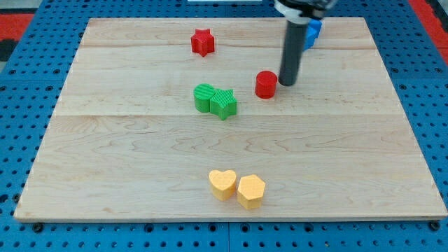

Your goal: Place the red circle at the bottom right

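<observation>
The red circle (265, 84) sits on the wooden board (364, 161), a little above and right of the board's centre. My tip (288, 83) rests on the board just to the right of the red circle, very close to it or touching it. The rod rises from there to the view's top edge.
A red star (202, 42) lies at the upper middle. A blue block (313, 31) sits behind the rod at the top. A green circle (204, 97) and green star (224, 103) touch at the centre. A yellow heart (222, 184) and yellow hexagon (250, 191) touch near the bottom.
</observation>
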